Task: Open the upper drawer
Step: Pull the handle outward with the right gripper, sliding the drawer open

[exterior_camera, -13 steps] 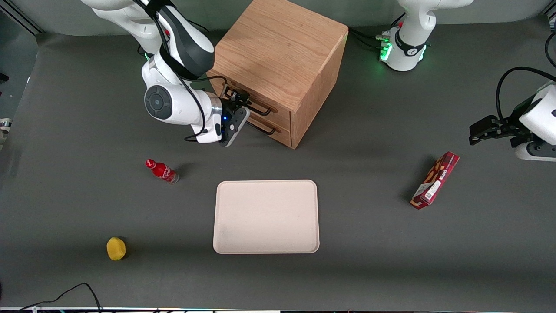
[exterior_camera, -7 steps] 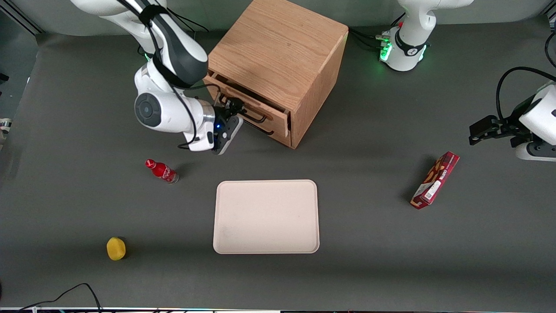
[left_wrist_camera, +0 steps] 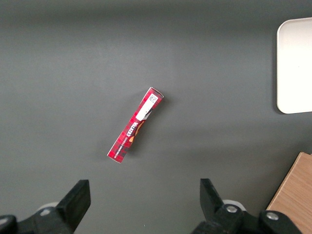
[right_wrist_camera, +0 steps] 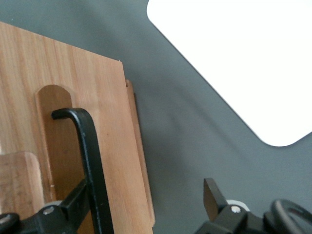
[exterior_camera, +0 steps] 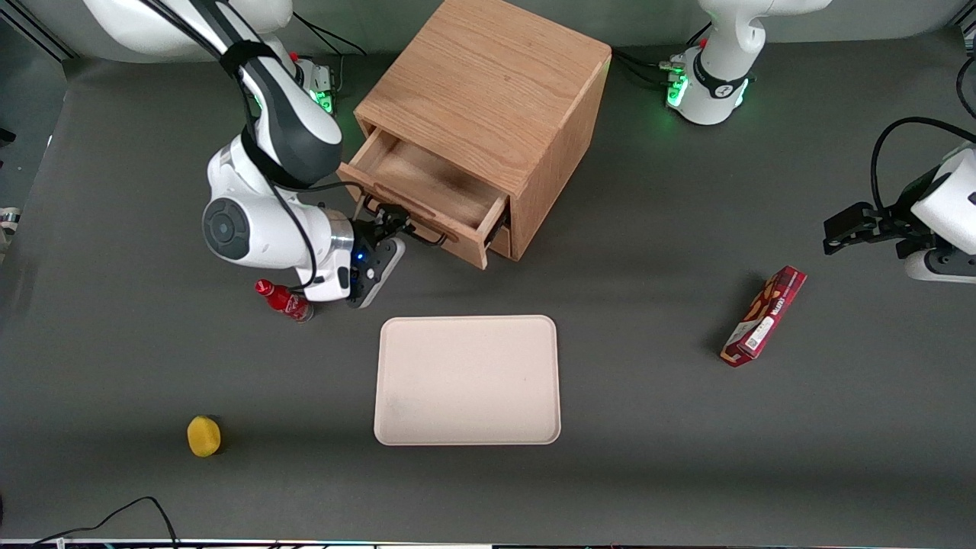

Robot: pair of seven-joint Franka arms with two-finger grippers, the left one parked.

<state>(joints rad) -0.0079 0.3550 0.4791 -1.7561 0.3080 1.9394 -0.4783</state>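
The wooden cabinet (exterior_camera: 488, 84) stands at the back of the table. Its upper drawer (exterior_camera: 427, 187) is pulled well out and its inside is bare wood. My right gripper (exterior_camera: 387, 226) is in front of the drawer at its black wire handle (exterior_camera: 415, 229). In the right wrist view the gripper (right_wrist_camera: 144, 204) is open, with its fingers wide apart. The handle (right_wrist_camera: 90, 161) runs down the drawer front (right_wrist_camera: 112, 146) against the inner side of one finger (right_wrist_camera: 73, 204). The other finger (right_wrist_camera: 212, 195) hangs over the grey table. The lower drawer (exterior_camera: 499, 240) is mostly hidden under the upper one.
A beige tray (exterior_camera: 467, 380) lies nearer the front camera than the cabinet and also shows in the right wrist view (right_wrist_camera: 243, 58). A red bottle (exterior_camera: 284, 300) lies just under my wrist. A yellow object (exterior_camera: 203, 436) sits nearer the camera. A red box (exterior_camera: 764, 316) lies toward the parked arm's end.
The upper drawer went from shut to well pulled out. My gripper moved with the handle away from the cabinet, toward the front camera and the red bottle.
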